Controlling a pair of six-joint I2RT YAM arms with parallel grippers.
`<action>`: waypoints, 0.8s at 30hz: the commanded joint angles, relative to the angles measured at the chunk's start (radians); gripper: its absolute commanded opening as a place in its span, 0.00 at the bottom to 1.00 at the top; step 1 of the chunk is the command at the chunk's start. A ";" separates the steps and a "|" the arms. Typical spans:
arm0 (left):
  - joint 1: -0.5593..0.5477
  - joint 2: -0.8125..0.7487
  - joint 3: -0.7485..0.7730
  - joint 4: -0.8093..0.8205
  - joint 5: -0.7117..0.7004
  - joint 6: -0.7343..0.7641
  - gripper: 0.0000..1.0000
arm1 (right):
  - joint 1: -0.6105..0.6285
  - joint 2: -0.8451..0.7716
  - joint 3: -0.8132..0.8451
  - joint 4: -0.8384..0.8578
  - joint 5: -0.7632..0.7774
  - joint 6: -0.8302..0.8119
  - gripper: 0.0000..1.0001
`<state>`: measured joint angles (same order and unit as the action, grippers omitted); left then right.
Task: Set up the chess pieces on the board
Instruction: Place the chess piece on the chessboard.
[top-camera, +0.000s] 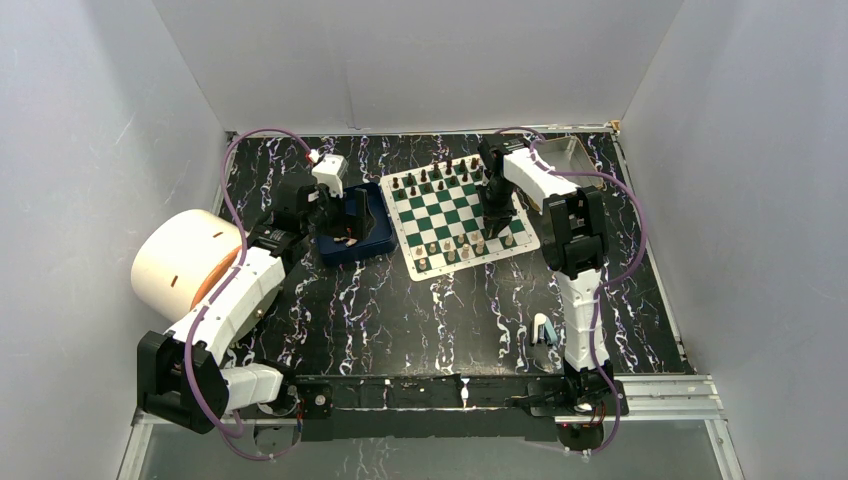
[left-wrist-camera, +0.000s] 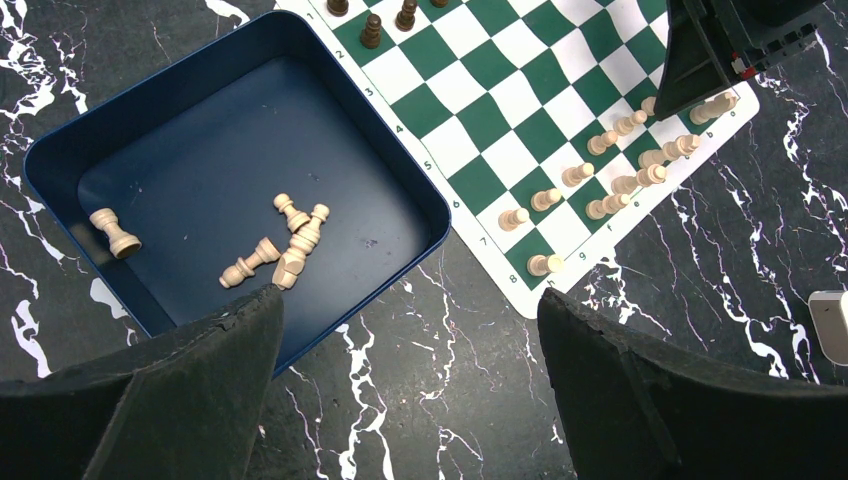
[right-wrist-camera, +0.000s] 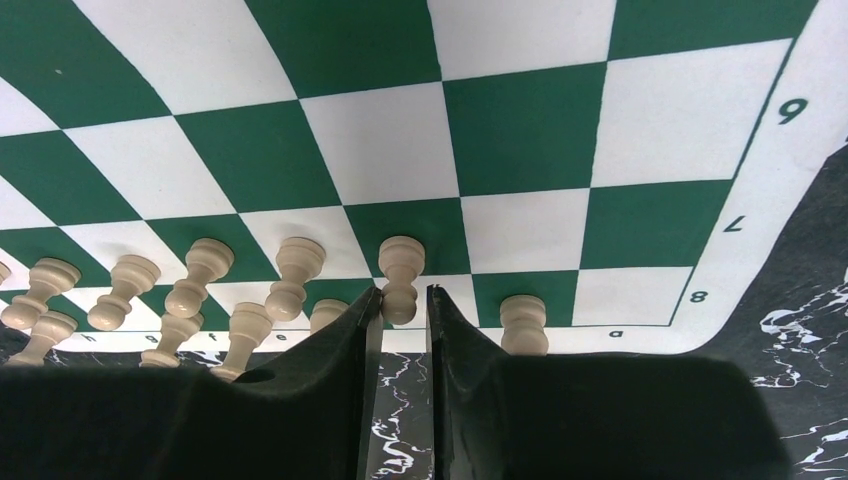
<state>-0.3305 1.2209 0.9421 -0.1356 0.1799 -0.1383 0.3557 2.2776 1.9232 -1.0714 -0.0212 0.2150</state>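
Rows of cream chess pieces (left-wrist-camera: 625, 183) are lined up in two ranks along the near edge of the board (top-camera: 455, 208), which is laid flat on the black marbled table (top-camera: 420, 320). Dark pieces (left-wrist-camera: 372, 30) are stood along the board's far edge.

The right tool (right-wrist-camera: 402, 300) is lowered over the near rows, its fingers only narrowly apart. One upright cream pawn (right-wrist-camera: 401, 265) is set between the fingertips, its head level with them. Whether the pawn is actually clamped cannot be told from the wrist view. More cream pieces are ranged to the left of this pawn, and one more is seen just to its right at the board's border.

The left tool (left-wrist-camera: 410, 385) is held wide open and grips nothing. It is hung above the near corner of the blue tray (left-wrist-camera: 230, 150), which is placed just left of the board. Five cream pieces are left lying on their sides on the tray floor. A rook (left-wrist-camera: 113, 232) lies apart near the left wall. The other four (left-wrist-camera: 285, 245) are clustered near the middle.

A grey tin (top-camera: 562, 155) is seen at the far right corner of the table.
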 joint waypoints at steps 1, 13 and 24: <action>-0.004 -0.015 0.007 0.015 0.011 0.000 0.95 | 0.007 0.004 0.045 -0.017 0.008 0.011 0.32; -0.006 -0.023 0.006 0.009 -0.001 0.005 0.95 | 0.008 -0.033 0.051 -0.028 0.014 0.010 0.35; -0.005 0.018 0.086 -0.117 -0.262 0.020 0.97 | 0.007 -0.177 0.058 -0.043 0.053 0.008 0.44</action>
<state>-0.3313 1.2236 0.9508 -0.1814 0.0715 -0.1349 0.3569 2.2501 1.9362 -1.0832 0.0029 0.2153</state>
